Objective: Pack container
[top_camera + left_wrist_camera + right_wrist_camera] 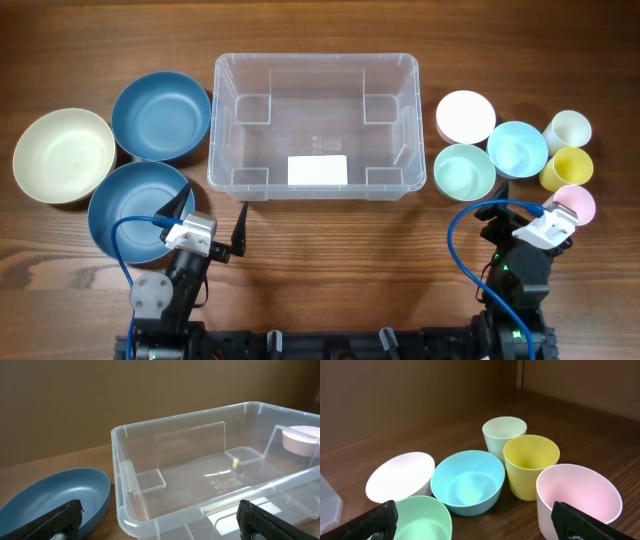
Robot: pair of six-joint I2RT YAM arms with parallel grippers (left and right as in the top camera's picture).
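The clear plastic container (213, 130) stands at the middle back of the table, empty, with a white label (317, 170) on its floor. In the left wrist view its near corner (125, 505) is close ahead. My left gripper (214, 200) is open and empty, just in front of the container's front left corner, and shows open in its wrist view (160, 522). My right gripper (535, 212) is open and empty in front of the cups and small bowls; its wrist view (477, 525) shows both fingers spread wide.
Left of the container are two blue bowls (161, 115) (138, 208) and a cream bowl (63, 155). On the right are a pale pink bowl (400, 477), a green bowl (420, 520), a light blue bowl (467, 481), and cream (504, 432), yellow (531, 465) and pink (577, 497) cups.
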